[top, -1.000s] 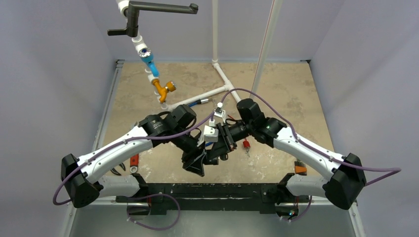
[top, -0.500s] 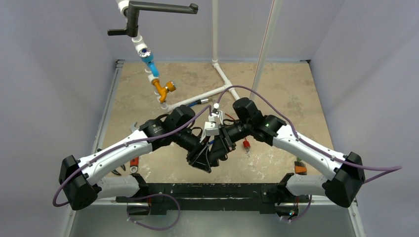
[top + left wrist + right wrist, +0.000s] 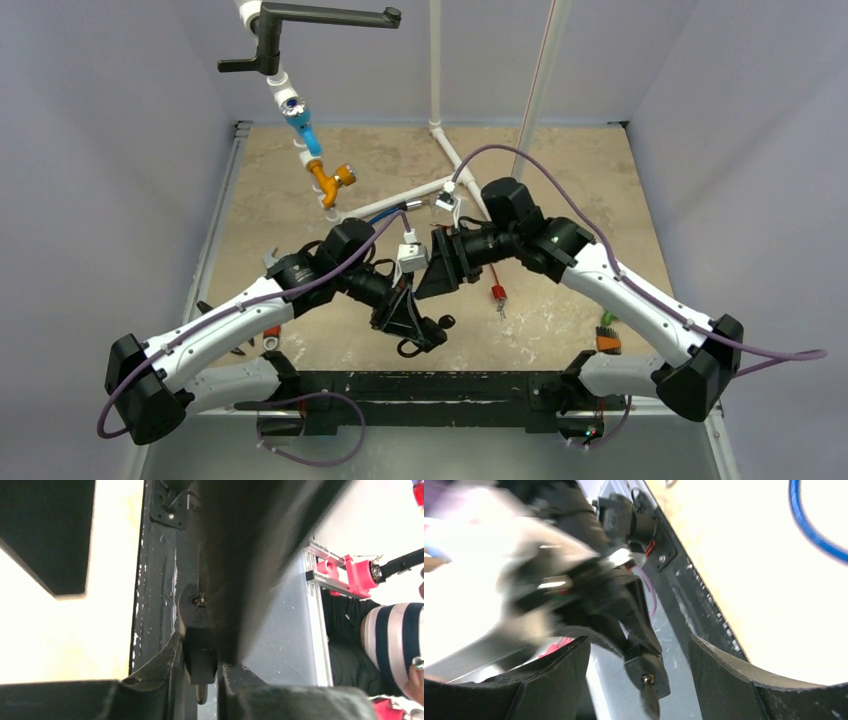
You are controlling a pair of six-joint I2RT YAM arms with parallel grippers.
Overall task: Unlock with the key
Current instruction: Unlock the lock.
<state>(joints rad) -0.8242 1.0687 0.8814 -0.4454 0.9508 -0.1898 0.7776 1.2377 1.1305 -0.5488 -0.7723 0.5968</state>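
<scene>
Padlock (image 3: 424,336) clamped in left hand (image 3: 198,680), near counter (image 3: 585,195) 6 o'clock edge. Right hand (image 3: 634,650) wide, empty. Black-headed key already in padlock. Likely step: turn key; needs right-hand pinch.

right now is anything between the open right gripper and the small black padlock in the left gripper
Nothing visible does. The small black padlock sits clamped in the left gripper with the key in its keyhole, and only open air lies between it and the open right gripper.
</scene>
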